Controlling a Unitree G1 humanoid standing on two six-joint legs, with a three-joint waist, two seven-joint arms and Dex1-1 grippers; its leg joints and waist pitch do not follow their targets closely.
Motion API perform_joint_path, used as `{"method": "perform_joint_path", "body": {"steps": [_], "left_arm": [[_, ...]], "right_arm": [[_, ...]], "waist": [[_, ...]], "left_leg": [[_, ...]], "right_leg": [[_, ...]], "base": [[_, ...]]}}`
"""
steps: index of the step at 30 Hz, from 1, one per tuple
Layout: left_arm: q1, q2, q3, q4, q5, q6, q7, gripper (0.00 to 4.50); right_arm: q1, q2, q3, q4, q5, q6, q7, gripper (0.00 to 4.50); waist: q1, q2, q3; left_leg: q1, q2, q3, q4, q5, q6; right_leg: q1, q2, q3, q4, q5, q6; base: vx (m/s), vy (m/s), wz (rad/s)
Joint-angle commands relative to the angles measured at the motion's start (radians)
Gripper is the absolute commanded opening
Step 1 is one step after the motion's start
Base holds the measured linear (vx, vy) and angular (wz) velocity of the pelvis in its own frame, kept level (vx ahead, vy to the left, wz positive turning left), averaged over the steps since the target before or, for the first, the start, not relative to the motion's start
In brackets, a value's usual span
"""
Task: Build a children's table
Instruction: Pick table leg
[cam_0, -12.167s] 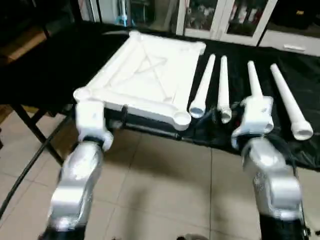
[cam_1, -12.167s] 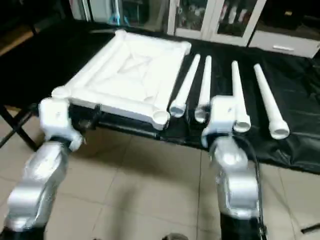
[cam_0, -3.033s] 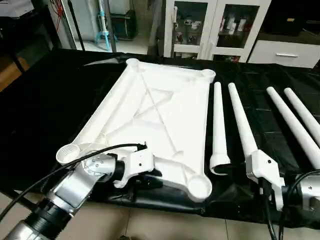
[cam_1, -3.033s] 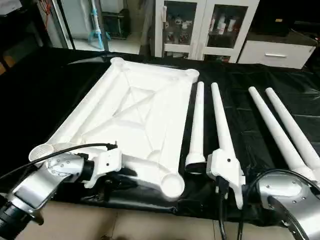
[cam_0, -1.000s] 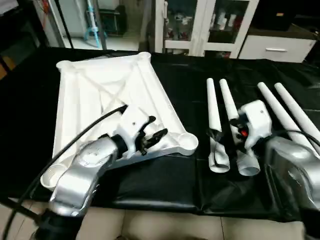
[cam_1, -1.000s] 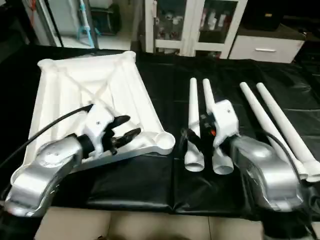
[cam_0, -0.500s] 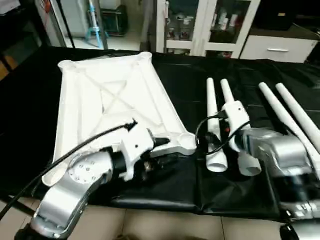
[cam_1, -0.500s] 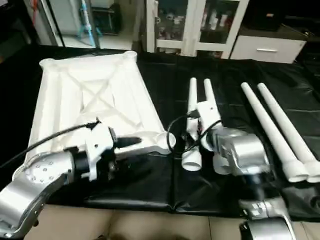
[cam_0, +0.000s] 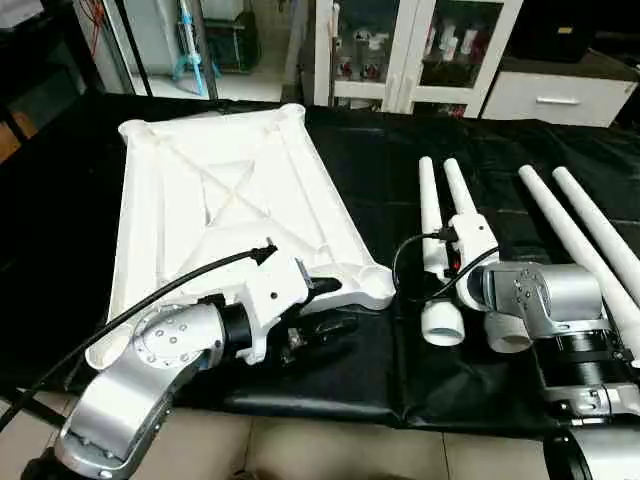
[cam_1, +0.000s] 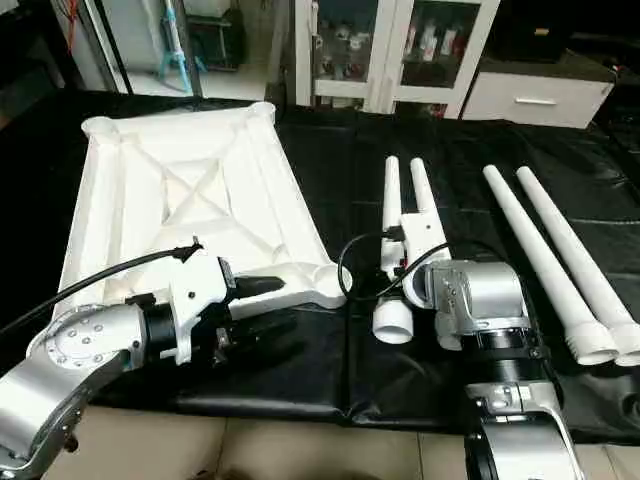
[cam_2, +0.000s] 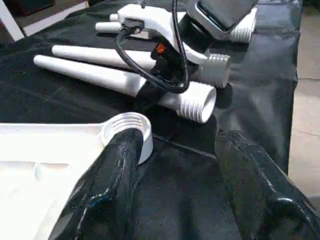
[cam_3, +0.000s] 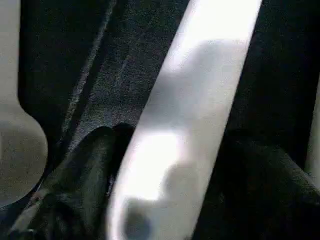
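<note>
Both grippers at the children's table parts on the black-covered work table (cam_0: 90, 170).

The white tabletop (cam_0: 215, 215) lies ribbed side up. The left gripper (cam_0: 330, 305) sits at its near corner socket (cam_2: 127, 131), fingers spread apart, not touching the socket. The right gripper (cam_3: 165, 165) straddles the leftmost leg (cam_0: 434, 255), a finger on each side. Two more legs (cam_0: 585, 245) lie well apart, to the right.

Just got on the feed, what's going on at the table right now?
The robot is assembling the children's table. The tabletop lies ribs-up on the black cover. The left hand is open at its near corner socket, its fingers clear above. The right hand straddles one leg of the near pair; two more legs lie untouched to the right.
</note>
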Motion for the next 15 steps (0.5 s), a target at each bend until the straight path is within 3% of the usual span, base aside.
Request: {"method": "perform_joint_path", "body": {"steps": [1, 7, 15], "left_arm": [[-0.009, 0.011, -0.012, -0.022, -0.010, 0.016, -0.009, 2.72], [-0.006, 0.017, -0.011, -0.029, -0.029, 0.028, -0.013, 2.72], [-0.013, 0.027, -0.016, -0.036, -0.021, 0.033, -0.002, 2.72]], "right_arm": [[-0.005, 0.004, -0.018, 0.014, 0.000, 0.005, -0.008, 3.36], [-0.008, 0.009, -0.019, 0.032, -0.010, -0.009, -0.011, 2.93], [-0.010, 0.023, -0.068, 0.014, -0.002, -0.026, -0.047, 2.27]], "waist": [[0.003, 0.005, -0.058], [0.008, 0.006, -0.058], [0.013, 0.005, -0.059]], "left_leg": [[0.015, 0.058, -0.017, -0.082, -0.045, -0.041], [0.015, 0.058, -0.016, -0.083, -0.060, -0.043], [0.014, 0.057, -0.017, -0.083, -0.054, -0.052]], "right_leg": [[0.038, -0.045, 0.041, -0.059, 0.057, -0.258], [0.038, -0.045, 0.042, -0.059, 0.050, -0.257], [0.038, -0.043, 0.041, -0.057, 0.056, -0.247]], "base": [[0.000, 0.000, 0.00], [0.000, 0.000, 0.00], [0.000, 0.000, 0.00]]}}
